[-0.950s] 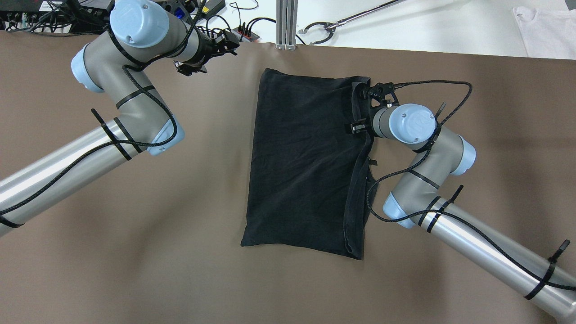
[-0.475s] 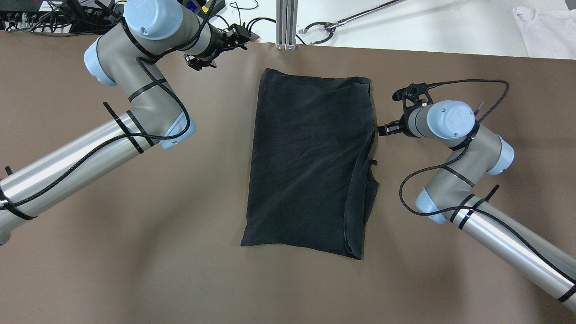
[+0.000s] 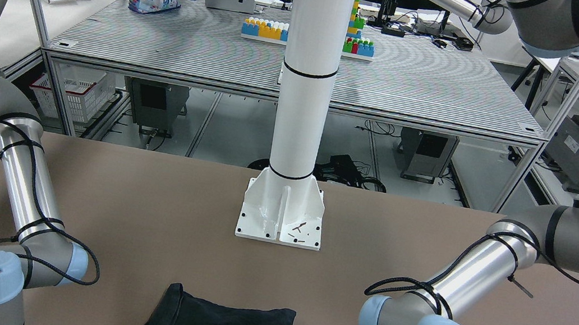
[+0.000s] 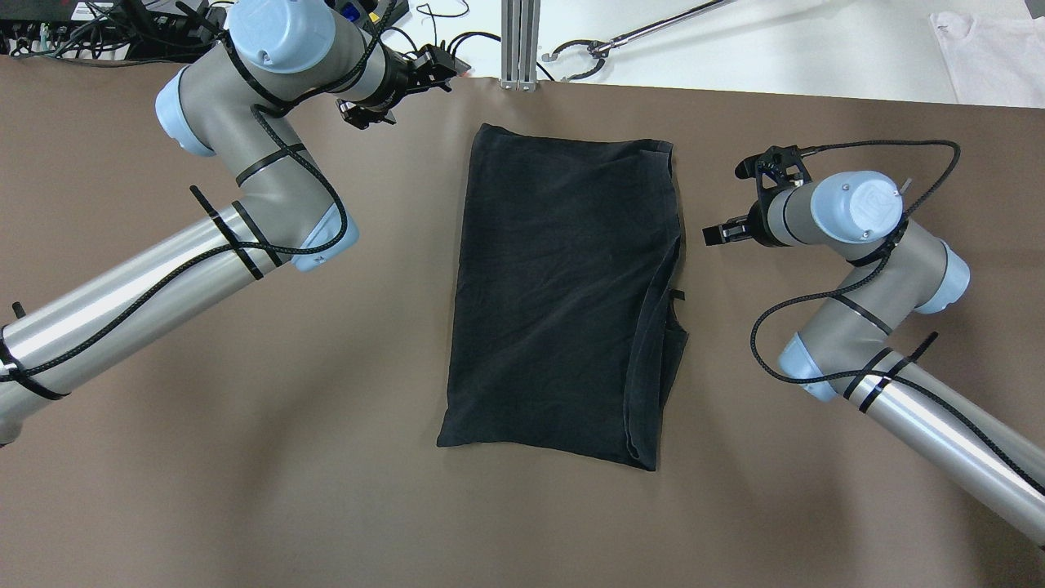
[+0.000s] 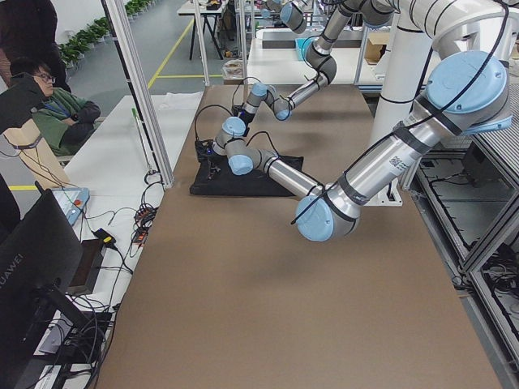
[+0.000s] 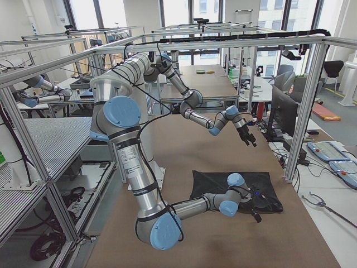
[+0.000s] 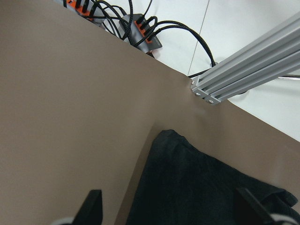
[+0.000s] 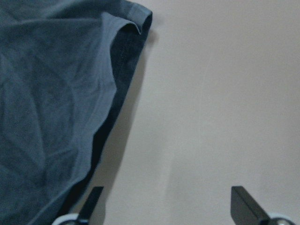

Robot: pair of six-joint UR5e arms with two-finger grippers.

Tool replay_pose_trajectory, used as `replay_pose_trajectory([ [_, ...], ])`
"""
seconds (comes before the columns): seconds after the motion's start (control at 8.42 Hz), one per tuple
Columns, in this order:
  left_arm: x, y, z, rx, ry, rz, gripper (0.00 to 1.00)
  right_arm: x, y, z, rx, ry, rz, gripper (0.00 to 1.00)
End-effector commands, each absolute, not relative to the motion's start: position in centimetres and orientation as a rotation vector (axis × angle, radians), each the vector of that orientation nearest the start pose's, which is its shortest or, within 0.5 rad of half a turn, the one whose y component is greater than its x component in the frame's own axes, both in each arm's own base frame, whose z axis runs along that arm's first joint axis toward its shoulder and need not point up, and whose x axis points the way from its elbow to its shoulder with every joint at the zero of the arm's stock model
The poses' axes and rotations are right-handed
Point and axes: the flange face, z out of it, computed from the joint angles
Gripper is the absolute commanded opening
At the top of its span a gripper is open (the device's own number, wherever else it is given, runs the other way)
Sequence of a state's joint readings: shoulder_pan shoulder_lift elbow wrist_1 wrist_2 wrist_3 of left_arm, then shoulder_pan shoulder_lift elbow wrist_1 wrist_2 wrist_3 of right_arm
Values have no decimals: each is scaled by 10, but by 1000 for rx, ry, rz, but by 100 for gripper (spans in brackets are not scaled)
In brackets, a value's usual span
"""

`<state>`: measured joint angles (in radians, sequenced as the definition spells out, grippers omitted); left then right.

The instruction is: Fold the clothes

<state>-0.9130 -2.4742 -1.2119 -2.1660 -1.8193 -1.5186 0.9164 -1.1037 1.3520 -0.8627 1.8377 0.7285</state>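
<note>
Right now the clothes [image 4: 563,294] lie flat on the bench [image 4: 245,474], in neither hand. They form a tidy long rectangle. Stacked layers and a hem line show along the right long edge, so I judge at least one fold is in. That right edge is a bit ragged: under-layers stick out past the top layer around the middle.

Left hand [image 7: 169,206] hangs off the clothes' left corner on the side away from the robot, fingers wide apart, nothing between them. Right hand [image 8: 168,201] sits just off the clothes' right edge, toward that same far end, fingers also apart and empty, clear of the fabric.

Left to do, my guess: one more fold across the long axis for a compact packet, plus squaring up the right edge. Can't tell how many layers are already stacked. Neither hand is lined up on a corner yet.
</note>
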Motion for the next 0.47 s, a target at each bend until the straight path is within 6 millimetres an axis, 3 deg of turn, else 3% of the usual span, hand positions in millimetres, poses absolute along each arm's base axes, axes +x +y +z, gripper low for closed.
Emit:
replay_pose_trajectory([
  [0.0,402,-698,172,337,1128,-620,100,-349,-601,362,477,-984,131,94],
  [0.12,402,-698,172,336,1126,-620,100,-379,-585,365,434,-977,145,94],
  [0.36,402,-698,171,338,1129,-619,100,-413,-573,371,477,-882,171,94],
])
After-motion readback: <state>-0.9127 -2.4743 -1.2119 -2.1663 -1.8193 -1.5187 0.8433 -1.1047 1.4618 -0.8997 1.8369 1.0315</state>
